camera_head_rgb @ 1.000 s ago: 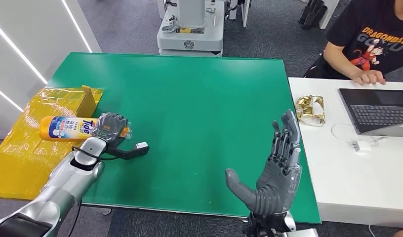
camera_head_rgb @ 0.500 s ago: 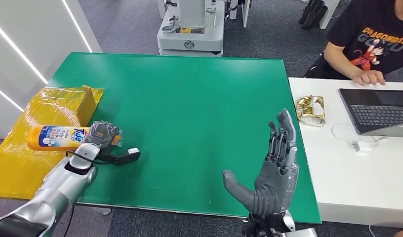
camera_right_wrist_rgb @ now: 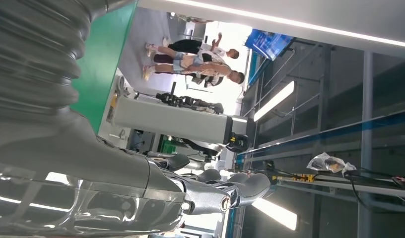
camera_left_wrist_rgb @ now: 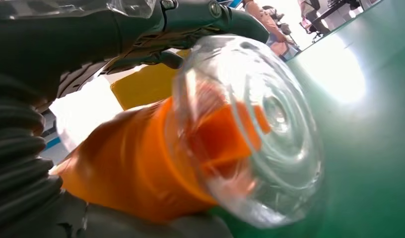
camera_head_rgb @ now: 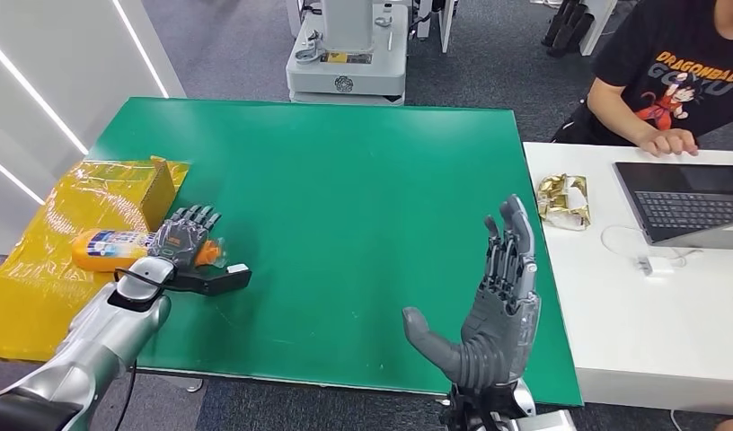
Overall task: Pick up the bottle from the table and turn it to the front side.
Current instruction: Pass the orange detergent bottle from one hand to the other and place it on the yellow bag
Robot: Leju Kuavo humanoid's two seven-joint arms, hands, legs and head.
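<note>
An orange bottle [camera_head_rgb: 111,249] with a blue and white label and a clear cap lies on its side on the left part of the green table [camera_head_rgb: 345,171], its body reaching out over yellow wrapping. My left hand [camera_head_rgb: 185,241] rests over its cap end with the fingers stretched out and spread. In the left wrist view the clear cap and orange neck of the bottle [camera_left_wrist_rgb: 141,168] sit against the palm of that hand [camera_left_wrist_rgb: 91,39], between thumb and straightened fingers. My right hand [camera_head_rgb: 489,314] stands upright and empty over the table's near right part, and the right wrist view shows its fingers [camera_right_wrist_rgb: 230,191] apart.
A yellow wrapped box [camera_head_rgb: 111,184] and yellow film lie on the left part of the table. To the right, a white desk [camera_head_rgb: 650,314] carries a laptop [camera_head_rgb: 686,202] and a gold wrapper [camera_head_rgb: 565,199], with a person [camera_head_rgb: 668,81] seated there. A grey machine base [camera_head_rgb: 345,54] stands beyond the table.
My left hand carried the bottle leftward and down to the table, then its fingers uncurled from around the bottle. The label is still partly in sight. The right hand barely moved.
</note>
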